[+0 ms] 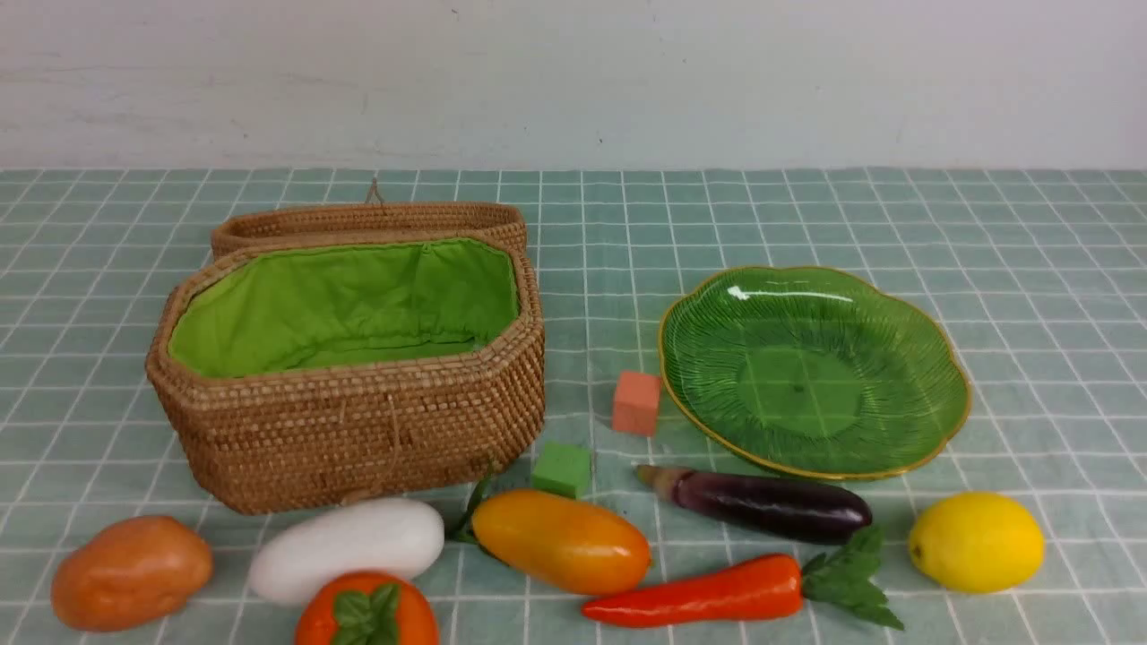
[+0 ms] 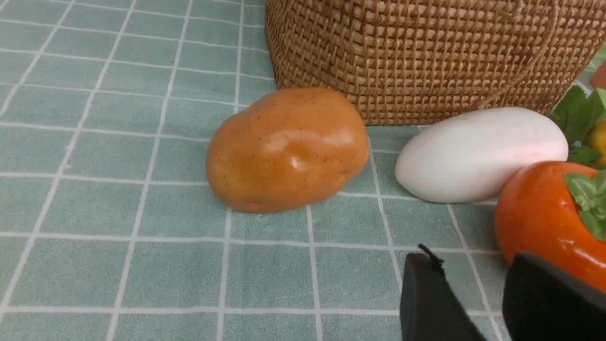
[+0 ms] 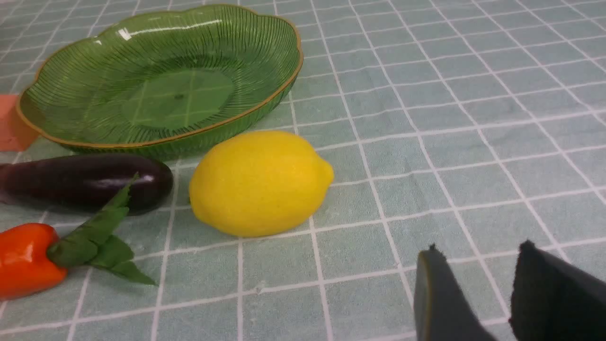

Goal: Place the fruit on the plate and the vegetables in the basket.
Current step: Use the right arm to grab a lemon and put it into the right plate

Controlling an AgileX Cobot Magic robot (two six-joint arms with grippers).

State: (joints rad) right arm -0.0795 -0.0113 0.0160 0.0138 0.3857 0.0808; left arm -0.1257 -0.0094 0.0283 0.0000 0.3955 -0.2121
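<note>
I see bright, even overhead light; white glare streaks the plate (image 1: 811, 372) and potato (image 2: 287, 149), shadows are soft, focus sharp.

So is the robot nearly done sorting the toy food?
Not started yet. The plate and basket look empty. The left gripper and right gripper are open, holding nothing. Waiting on the tablecloth: lemon, mango and persimmon for the plate; potato, white radish, eggplant and red pepper for the basket.

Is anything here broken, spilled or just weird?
Nothing looks broken or spilled. The odd ones out are two small cubes: an orange cube beside the plate and a green cube by the basket. They are neither fruit nor vegetable.
</note>
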